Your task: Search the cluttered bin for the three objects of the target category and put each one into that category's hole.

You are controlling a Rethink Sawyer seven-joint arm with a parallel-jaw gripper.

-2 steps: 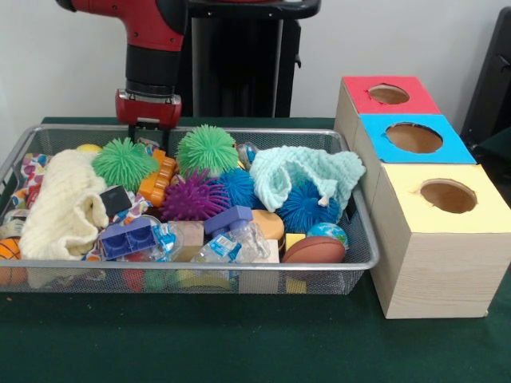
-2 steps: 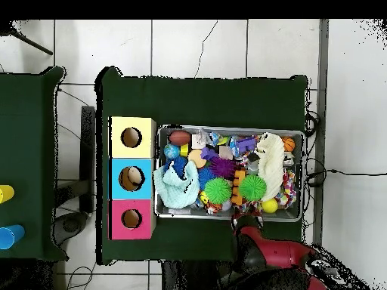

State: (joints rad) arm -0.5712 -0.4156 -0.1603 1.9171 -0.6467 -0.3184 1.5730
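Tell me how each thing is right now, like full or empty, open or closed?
Wire bin: heaped full of toys and cloths.
Red box: hole open.
Blue box: hole open.
Yellow box: hole open.
Mint cloth: crumpled, draped over the spiky balls.
Cream cloth: bunched up at the bin's end.
Gripper: at the bin's far rim, holding nothing I can see.

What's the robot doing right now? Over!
Gripper low at the bin's back edge, grip state unclear. Nothing held. Toys heaped; cream cloth and mint cloth covering some.
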